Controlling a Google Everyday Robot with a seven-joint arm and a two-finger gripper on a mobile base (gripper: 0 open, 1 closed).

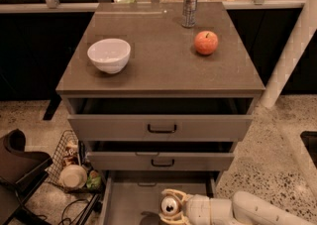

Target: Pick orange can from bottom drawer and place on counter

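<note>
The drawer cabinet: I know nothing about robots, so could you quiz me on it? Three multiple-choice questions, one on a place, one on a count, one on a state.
1. Where is the orange can?
A. On the counter
B. In the white bowl
C. Over the bottom drawer, in the gripper

2. How many things stand on the counter?
A. One
B. Three
C. Five

3. How is the bottom drawer?
A. Pulled open
B. Pushed shut
C. Taken out

Answers:
1. C: the gripper is closed around the can above the drawer floor.
2. B: a white bowl, a silver can and an apple.
3. A: its grey floor shows in front of the upper drawers.
</note>
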